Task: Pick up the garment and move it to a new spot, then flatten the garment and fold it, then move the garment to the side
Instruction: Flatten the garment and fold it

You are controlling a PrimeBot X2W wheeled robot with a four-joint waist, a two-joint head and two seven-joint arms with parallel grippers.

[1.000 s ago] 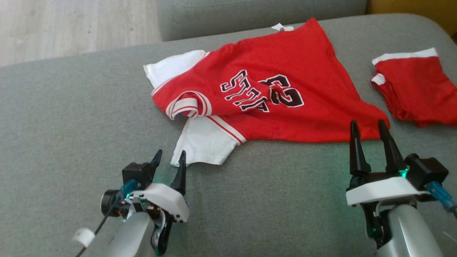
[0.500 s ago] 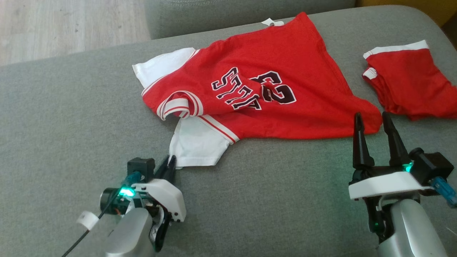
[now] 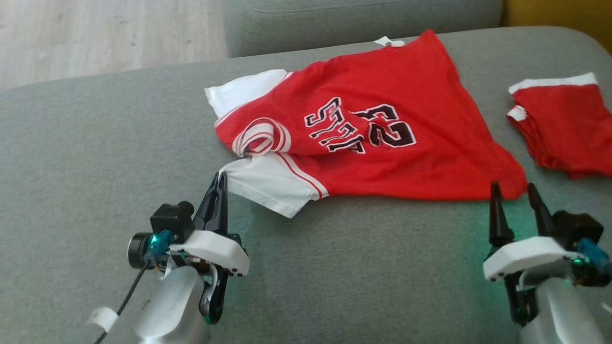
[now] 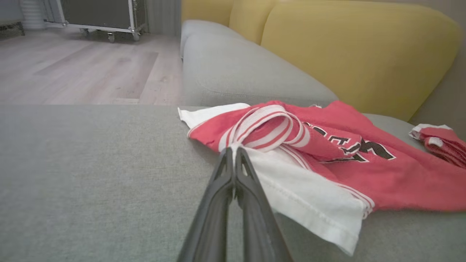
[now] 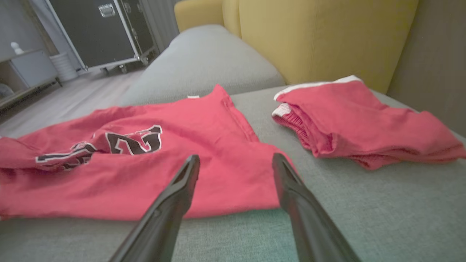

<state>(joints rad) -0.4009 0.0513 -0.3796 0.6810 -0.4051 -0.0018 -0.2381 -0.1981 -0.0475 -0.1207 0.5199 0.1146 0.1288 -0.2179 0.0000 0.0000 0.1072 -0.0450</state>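
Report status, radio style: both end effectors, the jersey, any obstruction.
Left end effector shut on jersey sleeve. Right end effector open at hem corner. Folded red garment lies apart, right.

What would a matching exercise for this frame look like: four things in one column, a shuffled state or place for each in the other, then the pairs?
Things
1. left gripper
2. right gripper
3. jersey
4. red pile

States or places
A. folded, on the cushion to the jersey's right
B. open, fingertips at the jersey's red hem corner
C. shut on the corner of the white sleeve
D. spread out but rumpled, number 23 showing

Pairs: 1-C, 2-B, 3-D, 4-A
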